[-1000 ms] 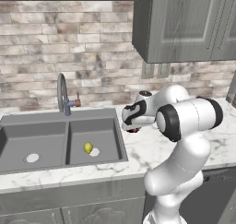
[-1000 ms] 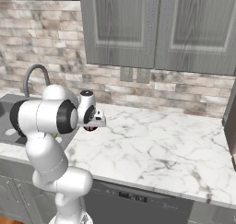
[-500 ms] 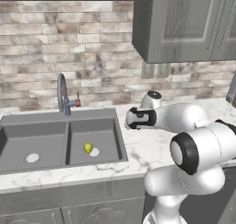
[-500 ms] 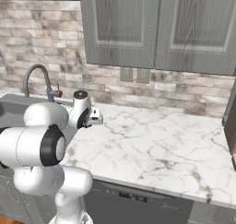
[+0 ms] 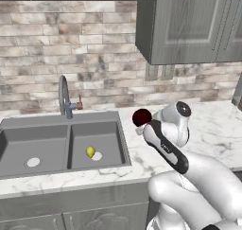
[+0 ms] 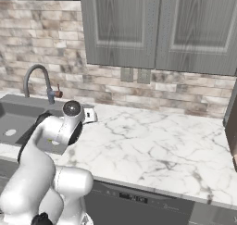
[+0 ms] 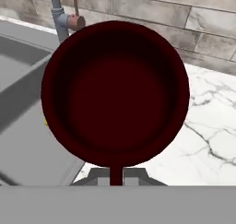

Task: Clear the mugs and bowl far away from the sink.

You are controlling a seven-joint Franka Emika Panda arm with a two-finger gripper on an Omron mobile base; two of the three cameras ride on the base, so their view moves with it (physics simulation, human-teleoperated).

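Note:
A dark maroon mug hangs just above the marble counter, right of the sink. In the hand view the mug faces me mouth-on, and its handle runs down into my gripper, which is shut on it. From the left base view my gripper sits right in front of the mug. The sink lies to the mug's left, with the faucet behind it. The bowl is out of view.
A yellow lemon lies in the sink's right basin. The curved faucet stands at the sink's back edge. Bare marble counter stretches right of the sink. Wall cabinets hang above, and a dark appliance edge stands far right.
My arm has folded: its elbow and forearm dropped low in front of the base. The maroom mug stayed held and barely shifted above the counter beside the sink.

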